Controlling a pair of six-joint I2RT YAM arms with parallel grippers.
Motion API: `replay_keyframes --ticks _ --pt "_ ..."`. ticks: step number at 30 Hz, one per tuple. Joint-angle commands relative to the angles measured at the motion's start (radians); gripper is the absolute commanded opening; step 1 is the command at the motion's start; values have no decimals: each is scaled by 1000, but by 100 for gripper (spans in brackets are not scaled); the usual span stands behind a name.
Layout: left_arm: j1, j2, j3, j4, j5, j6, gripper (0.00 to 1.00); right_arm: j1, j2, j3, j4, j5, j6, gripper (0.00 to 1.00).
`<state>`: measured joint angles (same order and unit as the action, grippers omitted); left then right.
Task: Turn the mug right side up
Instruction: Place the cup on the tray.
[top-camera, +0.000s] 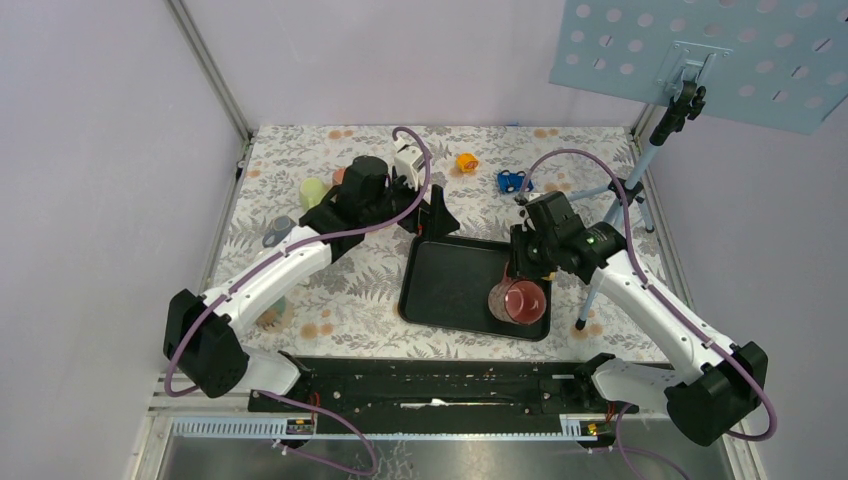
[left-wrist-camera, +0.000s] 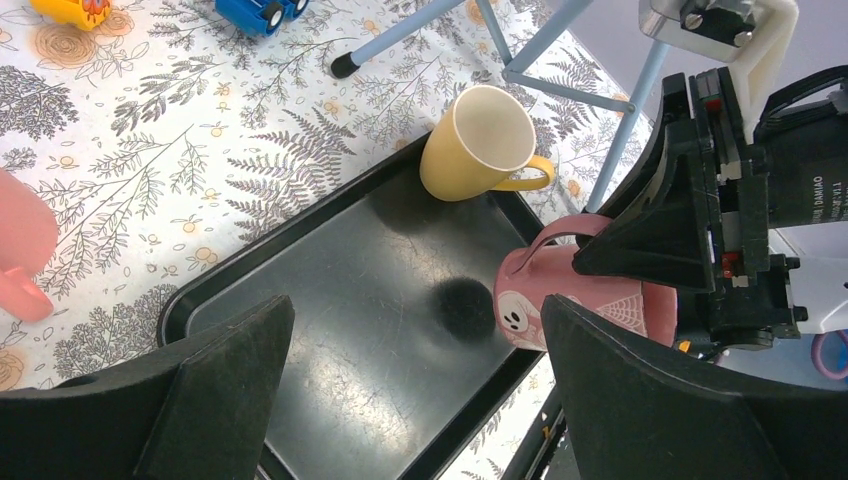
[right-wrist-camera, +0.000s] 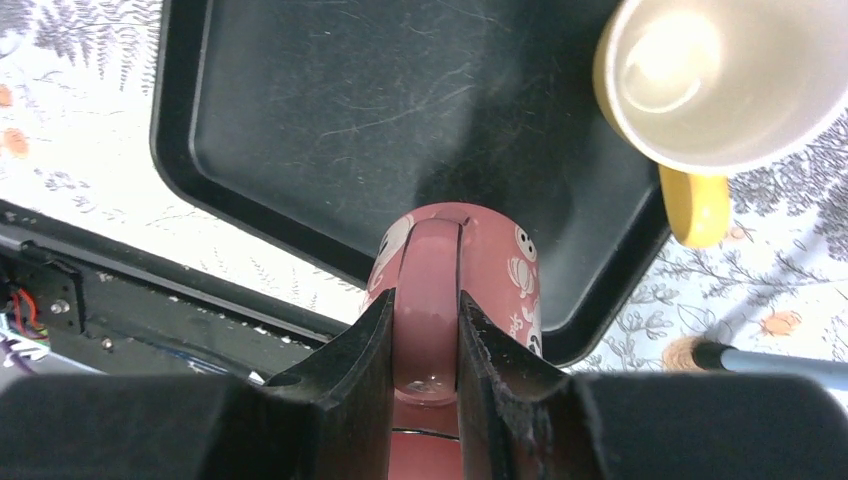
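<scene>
Looking at the pink mug (top-camera: 518, 300) first: sitting at the near right corner of the tray (top-camera: 440, 290), tipped well over judging from the overhead view. Can't tell whether resting on the tray floor or lifted a bit off it.

Main worry: pinched only by the handle (right-wrist-camera: 430, 260), nothing on the body. Could easily swing round that thin loop and flop back onto its side at the slightest jolt or on letting go. Second worry: seems to hang just inside the tray's near rim in the right wrist view. Set down there, likely to land on the tray floor. Also worth watching the yellow mug (left-wrist-camera: 478, 140), standing upright at the tray's far right corner, near enough to get clipped by a careless pull-away.

Right gripper (right-wrist-camera: 428, 300): nearly closed, clamped on both sides of that handle, touching nothing else as far as visible.

Left gripper (top-camera: 437, 215): spread as wide as it goes, empty, hovering over the far left part of the tray, well apart from both mugs. No obvious trouble unless swung across to the right.
</scene>
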<state>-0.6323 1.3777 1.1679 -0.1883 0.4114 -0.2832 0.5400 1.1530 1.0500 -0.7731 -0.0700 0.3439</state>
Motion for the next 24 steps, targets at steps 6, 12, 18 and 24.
replay_keyframes --ticks 6,12,18,24 --pt "2 -35 -7 68 13 -19 99 17 17 61 -46 81 24 0" --pt "3 -28 -10 69 19 -24 99 18 61 65 -62 73 -11 0" --pt "3 -24 -24 74 23 -38 99 18 109 84 -83 10 -46 0" --pt "2 -13 -59 78 10 -98 99 20 174 111 -97 -15 -76 0"
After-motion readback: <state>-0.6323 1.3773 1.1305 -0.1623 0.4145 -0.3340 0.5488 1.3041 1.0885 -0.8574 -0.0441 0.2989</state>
